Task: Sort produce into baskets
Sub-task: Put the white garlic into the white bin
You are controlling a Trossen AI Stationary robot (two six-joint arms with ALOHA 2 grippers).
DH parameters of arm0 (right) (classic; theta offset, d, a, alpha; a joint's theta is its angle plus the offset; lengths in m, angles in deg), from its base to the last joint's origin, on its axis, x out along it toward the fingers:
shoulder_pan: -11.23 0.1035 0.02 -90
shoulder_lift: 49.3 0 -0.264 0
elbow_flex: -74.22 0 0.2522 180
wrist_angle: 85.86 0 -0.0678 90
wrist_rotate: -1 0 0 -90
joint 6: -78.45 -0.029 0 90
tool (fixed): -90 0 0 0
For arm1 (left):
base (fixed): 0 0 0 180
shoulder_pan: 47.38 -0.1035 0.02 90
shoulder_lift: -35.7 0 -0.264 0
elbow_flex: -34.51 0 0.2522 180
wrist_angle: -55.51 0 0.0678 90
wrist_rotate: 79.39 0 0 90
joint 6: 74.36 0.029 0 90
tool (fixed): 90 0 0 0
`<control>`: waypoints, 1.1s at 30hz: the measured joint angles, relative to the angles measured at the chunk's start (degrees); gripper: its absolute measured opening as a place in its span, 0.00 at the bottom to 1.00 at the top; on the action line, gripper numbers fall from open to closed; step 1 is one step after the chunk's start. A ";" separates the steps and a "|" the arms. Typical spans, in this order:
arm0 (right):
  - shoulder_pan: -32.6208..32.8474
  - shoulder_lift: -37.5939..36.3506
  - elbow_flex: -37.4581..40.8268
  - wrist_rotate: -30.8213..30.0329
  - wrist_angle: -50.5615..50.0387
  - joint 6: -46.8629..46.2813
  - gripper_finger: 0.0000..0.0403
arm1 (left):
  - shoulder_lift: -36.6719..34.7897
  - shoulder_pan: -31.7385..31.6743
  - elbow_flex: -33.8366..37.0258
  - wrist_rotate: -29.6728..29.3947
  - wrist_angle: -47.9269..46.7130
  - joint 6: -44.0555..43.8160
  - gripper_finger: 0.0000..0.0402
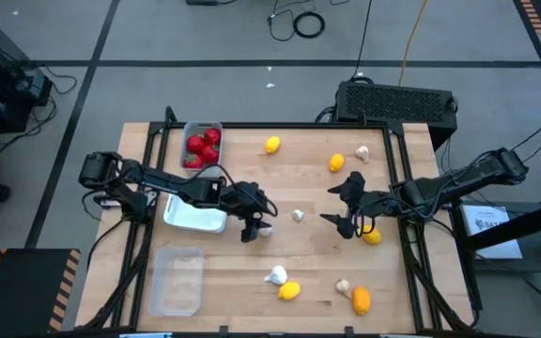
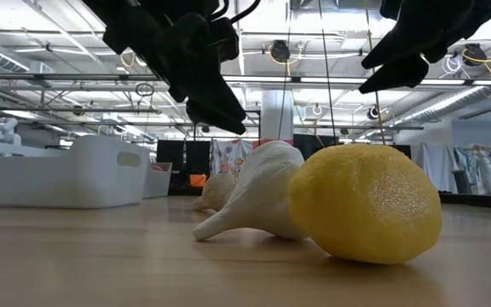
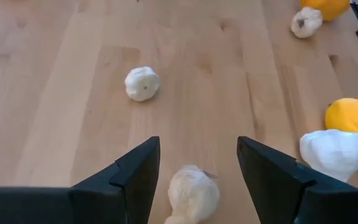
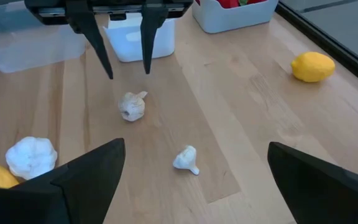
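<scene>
1. The table (image 1: 252,282) carries three baskets along its left side: a grey one (image 1: 216,127) at the far left corner holding the red fruits (image 1: 203,147), a white one (image 1: 195,216) midway, and a clear one (image 1: 175,280) at the near left corner.
2. The left gripper (image 1: 255,228) hangs just right of the white basket, jaws partly open and empty, straddling a garlic bulb (image 3: 193,194) from above, likely to pick it.
3. The right gripper (image 1: 344,204) hovers right of centre, wide open, holding nothing.
4. That bulb lies on its side; its stem points left, toward the white basket.
5. Lemons (image 1: 272,145) and more garlic lie scattered, unsorted.
</scene>
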 joint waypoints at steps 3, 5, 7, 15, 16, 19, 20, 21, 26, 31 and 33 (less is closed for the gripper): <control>-0.01 0.00 0.00 0.00 0.00 0.20 0.95 | 0.34 0.34 0.00 -0.12 -0.29 2.26 0.55; -0.01 0.00 0.00 0.00 -0.02 0.24 0.95 | 0.48 1.15 0.00 -1.66 -0.73 5.45 0.55; -0.01 0.00 0.02 0.00 -0.11 0.21 0.95 | 0.48 2.09 0.00 -4.66 -0.24 7.87 0.55; -0.01 0.00 0.02 0.00 -1.12 0.15 0.95 | 0.78 5.20 -0.23 -7.50 -0.31 11.91 0.55; -0.01 0.00 0.02 0.00 -1.14 0.17 0.95 | 1.17 5.61 -0.24 -7.49 -0.13 11.94 0.55; 0.00 0.00 0.02 0.01 -1.20 0.52 0.95 | 2.38 6.45 -0.22 -7.44 0.02 12.07 0.55; -0.01 0.00 0.02 0.01 -1.19 0.69 0.95 | 2.94 6.60 -0.27 -7.55 0.29 12.06 0.55; -0.01 0.00 0.02 0.02 -1.19 0.73 0.95 | 3.50 6.79 -0.28 -7.69 0.20 12.07 0.55; -0.01 0.00 0.02 0.02 -1.20 0.85 0.95 | 5.33 7.08 -0.26 -9.41 -0.38 12.20 0.55; 0.01 0.00 0.02 0.28 -1.23 0.85 0.95 | 5.95 7.04 -0.24 -9.49 -0.51 12.22 0.55; 0.02 0.00 0.02 0.28 -1.25 0.87 0.95 | 6.08 6.93 -0.26 -10.01 -0.38 12.20 0.55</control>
